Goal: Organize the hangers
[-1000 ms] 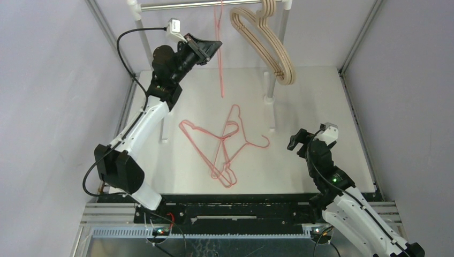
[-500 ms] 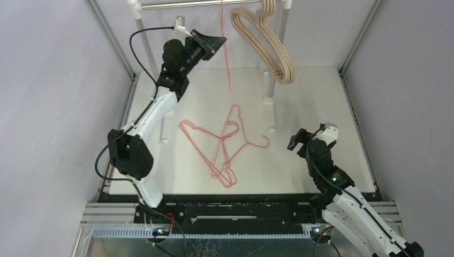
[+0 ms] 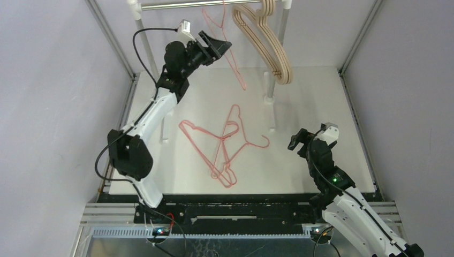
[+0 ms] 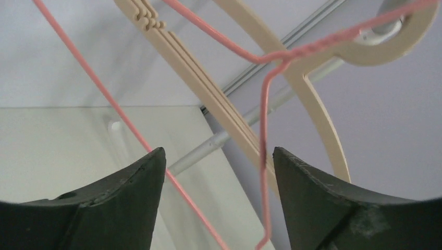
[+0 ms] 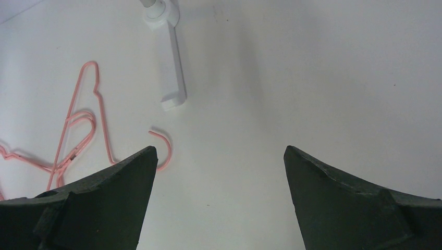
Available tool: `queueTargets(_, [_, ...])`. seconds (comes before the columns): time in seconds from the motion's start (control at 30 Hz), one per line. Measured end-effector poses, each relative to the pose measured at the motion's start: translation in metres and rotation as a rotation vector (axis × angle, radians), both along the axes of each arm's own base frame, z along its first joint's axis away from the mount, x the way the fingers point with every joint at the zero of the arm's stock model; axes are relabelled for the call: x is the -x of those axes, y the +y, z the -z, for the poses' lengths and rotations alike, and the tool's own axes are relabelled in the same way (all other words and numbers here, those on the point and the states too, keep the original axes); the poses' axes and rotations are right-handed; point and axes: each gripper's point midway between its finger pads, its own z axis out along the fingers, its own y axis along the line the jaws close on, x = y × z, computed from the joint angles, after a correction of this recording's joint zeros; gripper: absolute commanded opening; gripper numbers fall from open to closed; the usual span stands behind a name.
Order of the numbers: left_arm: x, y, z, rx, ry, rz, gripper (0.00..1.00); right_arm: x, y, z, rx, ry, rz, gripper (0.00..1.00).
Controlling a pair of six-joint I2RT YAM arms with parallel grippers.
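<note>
A silver metal rail with white joints (image 3: 182, 5) runs across the far end of the white tabletop (image 3: 321, 96), and 2 kinds of hanger hang from it. One is a thin pink-red wire hanger (image 4: 262, 130), tilted so that its lower corner points toward the right. Just beside it on the right is a close stack of thick beige wood-coloured hangers (image 3: 267, 48), sloping the same way. The left gripper (image 3: 224, 48) is raised to the wire hanger just under the rail. In the left wrist view its jaws stand wide apart with the hanger between them. One upright run of wire lies close to the inner edge of the right finger (image 4: 333, 208), and a slanted run crosses by the tip of the left finger (image 4: 130, 203). The jaws are not closed on the wire, and whether either finger touches it I cannot tell. The beige stack sits just behind the wire in that view. A loose tangle of more pink-red wire hangers (image 3: 224, 136) lies flat in the middle of the tabletop, overlapping one another, with 1 hook (image 5: 164, 146) pointing toward the right side. The right gripper (image 3: 295, 140) hovers low over the tabletop to the right of that tangle, jaws wide apart and holding nothing. In the right wrist view the white foot of the rail stand (image 5: 174, 62) lies ahead of it.
</note>
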Motion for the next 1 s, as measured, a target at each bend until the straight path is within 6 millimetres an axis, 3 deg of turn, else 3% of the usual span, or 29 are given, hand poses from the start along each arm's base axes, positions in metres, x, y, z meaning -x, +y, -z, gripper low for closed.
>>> queueTargets(0.1, [0.020, 0.012, 0.006, -0.052, -0.016, -0.009, 0.81, 0.000, 0.001, 0.000, -0.002, 0.000, -0.002, 1.00])
queueTargets(0.27, [0.075, 0.050, 0.015, -0.122, -0.069, -0.050, 0.76, 0.000, 0.002, 0.000, -0.005, 0.001, -0.007, 1.00])
queueTargets(0.37, [0.107, 0.069, 0.034, -0.158, -0.092, -0.074, 0.71, 0.000, 0.003, 0.001, -0.007, 0.002, -0.012, 1.00])
queueTargets(0.47, [0.131, 0.072, 0.070, -0.213, -0.075, -0.062, 0.67, 0.000, 0.004, 0.001, -0.009, 0.004, -0.018, 1.00])
queueTargets(0.6, [0.161, 0.046, 0.129, -0.358, -0.005, 0.002, 0.64, 0.000, 0.005, 0.001, -0.012, 0.005, -0.025, 1.00])
queueTargets(0.63, [0.173, 0.037, 0.154, -0.428, 0.028, 0.028, 0.63, 0.000, 0.005, 0.001, -0.013, 0.005, -0.026, 1.00])
queueTargets(0.67, [0.184, 0.024, 0.159, -0.443, 0.029, 0.070, 0.62, 0.000, 0.005, 0.001, -0.013, 0.006, -0.027, 1.00])
queueTargets(0.77, [0.213, -0.003, 0.203, -0.559, 0.069, 0.167, 0.60, 0.000, 0.007, 0.002, -0.015, 0.009, -0.031, 1.00])
queueTargets(1.0, [0.245, -0.033, 0.318, -0.858, 0.203, 0.297, 0.60, 0.000, 0.007, 0.003, -0.016, 0.012, -0.033, 1.00])
